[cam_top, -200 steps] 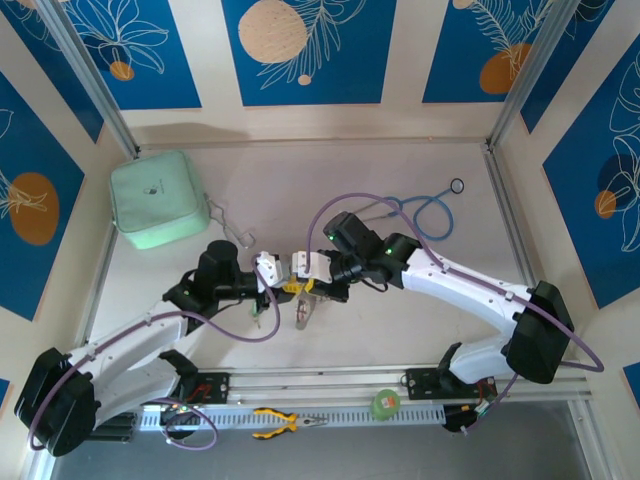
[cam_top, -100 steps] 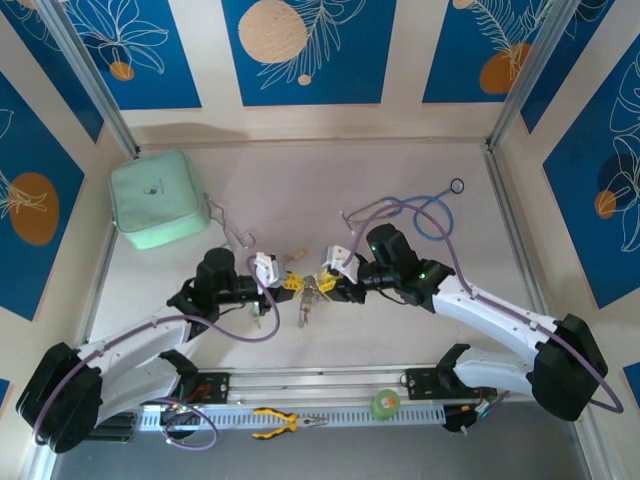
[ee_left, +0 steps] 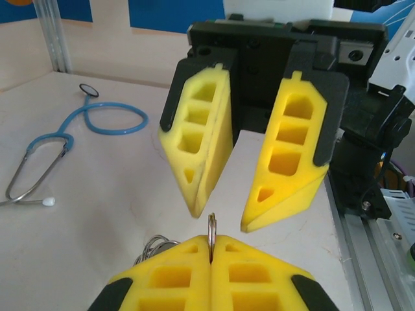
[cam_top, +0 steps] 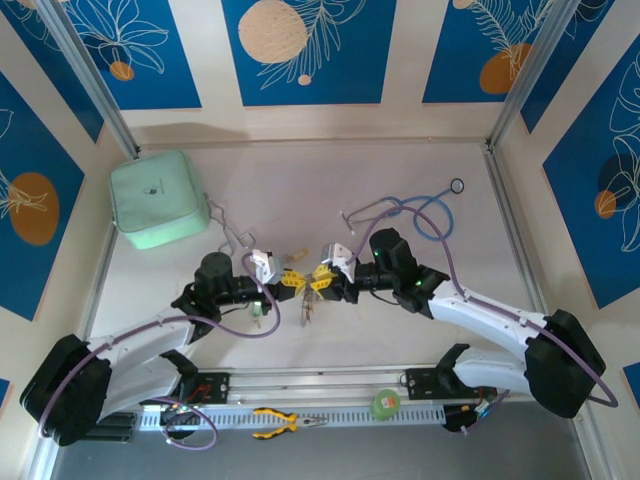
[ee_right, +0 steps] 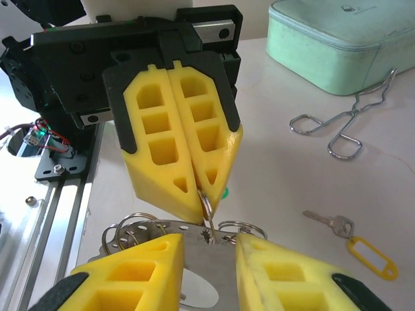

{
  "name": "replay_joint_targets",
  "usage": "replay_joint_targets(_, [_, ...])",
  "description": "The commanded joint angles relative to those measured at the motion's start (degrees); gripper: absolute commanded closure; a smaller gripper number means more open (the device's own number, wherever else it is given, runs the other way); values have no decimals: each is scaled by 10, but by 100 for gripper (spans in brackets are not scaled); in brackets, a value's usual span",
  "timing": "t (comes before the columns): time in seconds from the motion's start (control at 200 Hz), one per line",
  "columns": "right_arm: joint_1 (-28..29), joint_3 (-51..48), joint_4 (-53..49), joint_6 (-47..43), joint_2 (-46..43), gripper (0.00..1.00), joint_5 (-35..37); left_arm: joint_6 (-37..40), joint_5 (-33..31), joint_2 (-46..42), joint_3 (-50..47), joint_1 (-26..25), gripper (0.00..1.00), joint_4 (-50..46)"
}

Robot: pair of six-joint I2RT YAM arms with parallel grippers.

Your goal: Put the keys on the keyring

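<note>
My left gripper (ee_left: 212, 241) is shut on a small silvery split ring (ee_left: 211, 228) that stands up between its yellow pads. That ring belongs to the keyring (ee_right: 207, 249), a silvery holed metal plate with several split rings, which hangs below the left gripper (ee_right: 204, 194). My right gripper (ee_right: 209, 236) faces it tip to tip. It is open, with a finger either side of the plate and not pressing it. In the top view the two grippers, left (cam_top: 283, 277) and right (cam_top: 322, 280), meet at mid-table. One of the keys (ee_right: 353, 236), with a yellow tag, lies on the table beyond them.
Silvery forceps (ee_right: 343, 126) lie next to a mint-green case (cam_top: 158, 198) at the far left. A blue stethoscope (cam_top: 430, 215) lies at the far right. Yellow-handled pliers (cam_top: 285, 422) and a green roll (cam_top: 384, 403) rest on the near rail.
My right gripper has opened. My left gripper has closed fully on the split ring and now carries the keyring alone.
</note>
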Motion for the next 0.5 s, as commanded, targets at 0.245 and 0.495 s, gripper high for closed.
replay_joint_targets(0.245, [0,13,36,15,27,81,-31,-12,35,14,2,1,100,53])
replay_joint_targets(0.495, [-3,27,19,7,32,100,-43,-4,21,9,5,1,89,33])
